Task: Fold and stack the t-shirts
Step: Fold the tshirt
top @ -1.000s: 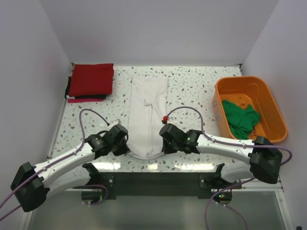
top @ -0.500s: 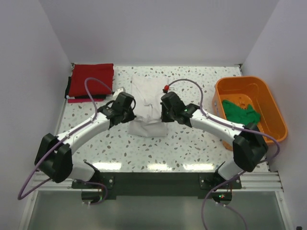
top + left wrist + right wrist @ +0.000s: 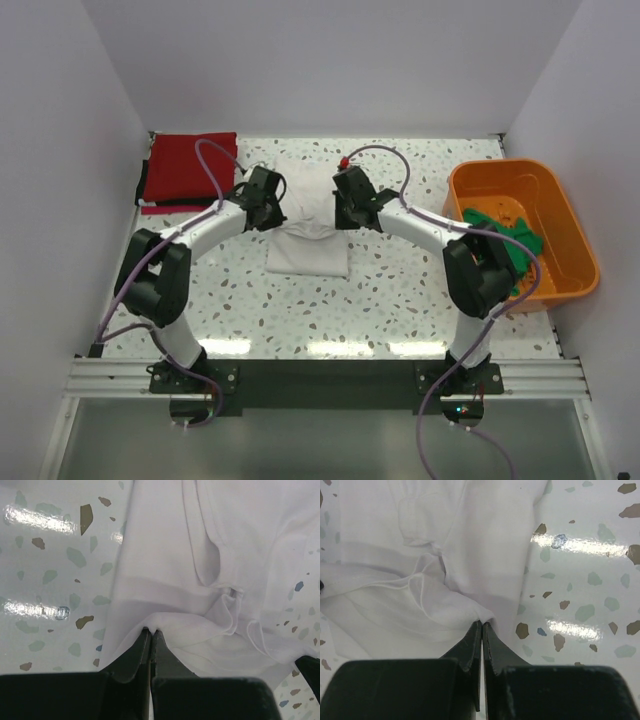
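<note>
Speckled table [image 3: 400, 295]: white shirt [image 3: 308, 250] at centre, its edge, probably the hem, pinched tight by left gripper [image 3: 151, 630] and right gripper [image 3: 482, 624], apparently to fold it. Red shirt [image 3: 190, 165] far-left of it; green shirt [image 3: 525, 240] right, in tub [image 3: 452, 215].

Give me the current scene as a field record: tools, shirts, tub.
left tool: shut on white t-shirt edge, left side
right tool: shut on same edge, right side
white t-shirt: centre, partly folded over itself
red t-shirt: folded, far-left corner, atop dark t-shirt
green t-shirt: crumpled in orange tub, right side
</note>
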You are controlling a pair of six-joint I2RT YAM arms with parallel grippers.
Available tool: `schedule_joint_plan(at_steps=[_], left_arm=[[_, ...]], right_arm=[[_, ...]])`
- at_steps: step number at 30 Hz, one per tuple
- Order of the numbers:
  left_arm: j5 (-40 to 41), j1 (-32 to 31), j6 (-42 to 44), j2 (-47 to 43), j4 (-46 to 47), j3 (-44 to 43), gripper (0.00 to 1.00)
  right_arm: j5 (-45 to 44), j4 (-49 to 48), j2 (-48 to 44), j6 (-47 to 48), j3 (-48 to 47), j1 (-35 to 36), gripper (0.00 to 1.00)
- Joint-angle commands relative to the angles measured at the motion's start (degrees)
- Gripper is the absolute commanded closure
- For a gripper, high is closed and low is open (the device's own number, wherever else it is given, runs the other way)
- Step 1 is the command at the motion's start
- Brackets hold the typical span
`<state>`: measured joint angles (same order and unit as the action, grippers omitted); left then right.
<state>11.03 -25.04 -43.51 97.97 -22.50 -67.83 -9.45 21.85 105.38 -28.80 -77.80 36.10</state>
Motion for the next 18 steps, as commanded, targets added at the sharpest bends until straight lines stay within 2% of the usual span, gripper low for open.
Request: schedule_joint_plan(at_steps=[1,8,10,11,12,13,14,15,17,18], left_arm=[[-1.4,1.3,2.1,2.2,3.5,-2.9,1.00],[-2.6,3.0,2.5,6.8,3.5,-5.9,1.00],[-3.7,3.4,3.7,8.2,3.3,-6.6,0.99],[-5.6,3.6,4.0,8.5,2.7,-7.6,0.91],[-5.8,3.8,4.0,8.7,2.3,-7.8,0.70],[-5.8,3.9,4.1,8.4,2.6,-7.8,0.58],[-5.8,4.0,4.2,7.3,2.6,-7.5,0.34],[-5.8,4.1,4.2,6.6,2.9,-7.3,0.23],[-5.5,4.1,4.4,5.0,3.3,-6.7,0.00],[-5.6,4.1,4.4,3.5,3.3,-6.4,0.00]], right_arm=[[-0.3,-0.8,1.8,0.8,-3.3,-1.0,1.00],[-0.5,-0.9,6.3,0.2,-6.4,-2.8,1.00],[1.7,-1.1,7.5,-0.6,-7.3,-3.7,0.92],[2.5,-1.5,7.6,-0.4,-7.4,-3.9,0.87],[2.5,-1.7,7.6,-0.2,-7.6,-4.0,0.75],[2.3,-1.6,7.5,0.1,-8.0,-4.0,0.70],[2.3,-1.3,7.5,0.8,-8.3,-4.1,0.67],[2.2,-0.5,6.8,1.1,-9.0,-4.0,0.59],[3.0,-0.5,5.7,1.8,-8.9,-4.0,0.50],[3.6,-0.5,5.0,2.0,-8.2,-4.0,0.33]])
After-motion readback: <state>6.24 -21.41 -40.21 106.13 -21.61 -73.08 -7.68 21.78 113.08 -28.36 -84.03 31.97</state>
